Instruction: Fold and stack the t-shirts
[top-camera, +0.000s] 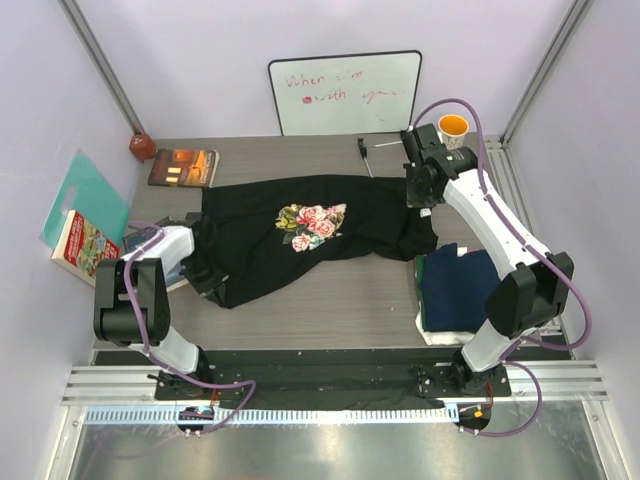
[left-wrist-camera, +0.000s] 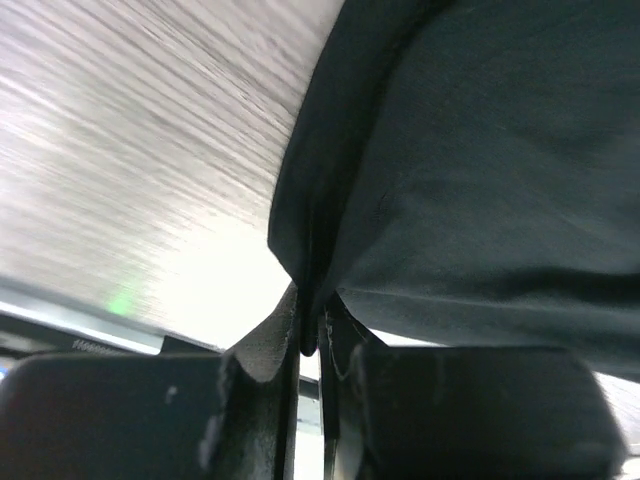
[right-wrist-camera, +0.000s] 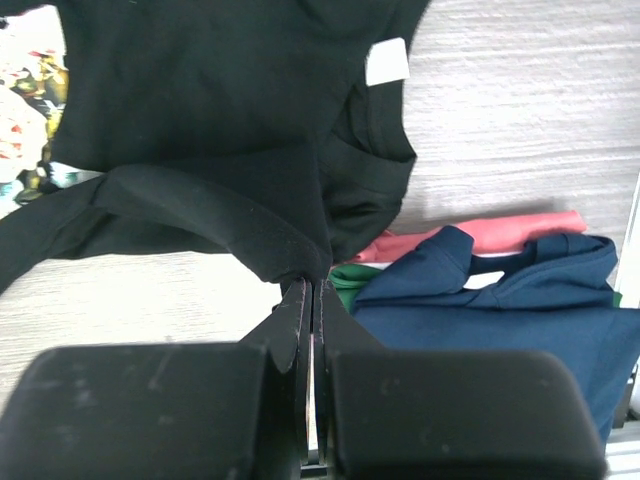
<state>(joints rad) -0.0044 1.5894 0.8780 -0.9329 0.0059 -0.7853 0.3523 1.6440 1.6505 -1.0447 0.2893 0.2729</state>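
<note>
A large black t-shirt (top-camera: 300, 235) with a pink-and-white floral print lies stretched across the middle of the table. My left gripper (top-camera: 190, 243) is shut on its left edge; the left wrist view shows black cloth (left-wrist-camera: 450, 170) pinched between the fingers (left-wrist-camera: 265, 380). My right gripper (top-camera: 418, 195) is shut on its right edge; the right wrist view shows the cloth (right-wrist-camera: 200, 140) bunched at the fingertips (right-wrist-camera: 295, 305). A stack of folded shirts with a navy one (top-camera: 460, 290) on top lies at the right front; green, pink and white layers (right-wrist-camera: 350, 273) show beneath it.
A book (top-camera: 184, 167) lies at the back left. Another book (top-camera: 84, 245) and a teal board (top-camera: 85, 195) sit at the left edge. A whiteboard (top-camera: 345, 92) leans on the back wall, an orange-filled cup (top-camera: 453, 128) stands at the back right, and a pen-like tool (top-camera: 366, 157) lies near it.
</note>
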